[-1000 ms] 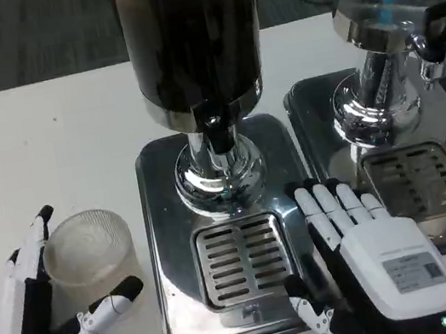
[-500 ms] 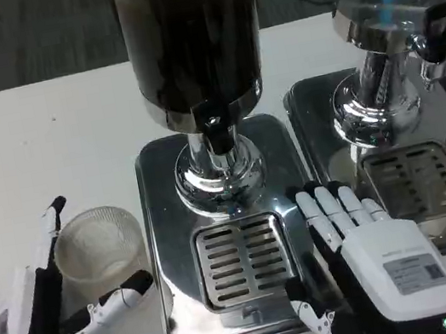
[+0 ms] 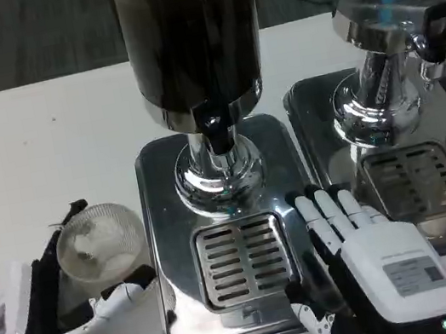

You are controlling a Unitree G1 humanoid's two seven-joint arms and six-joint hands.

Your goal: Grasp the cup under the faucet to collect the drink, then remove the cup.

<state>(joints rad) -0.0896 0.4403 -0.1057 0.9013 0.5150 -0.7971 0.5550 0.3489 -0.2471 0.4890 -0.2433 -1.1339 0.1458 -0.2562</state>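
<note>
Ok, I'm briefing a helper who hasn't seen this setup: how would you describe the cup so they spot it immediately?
Start at the dark drink dispenser on its shiny steel drip tray. Look just left of that tray, on the white table: the cup sits inside the left hand. It is the only small, clear, round thing there.

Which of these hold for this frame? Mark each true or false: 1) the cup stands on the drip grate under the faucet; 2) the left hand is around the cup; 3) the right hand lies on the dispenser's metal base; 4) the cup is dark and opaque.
1) False. The cup stands on the white table, left of the dispenser base, not on the drip grate.
2) True. The left hand has fingers on both sides of the cup.
3) True. The right hand lies on the base beside the grate.
4) False. The cup is clear and frosted.
</note>
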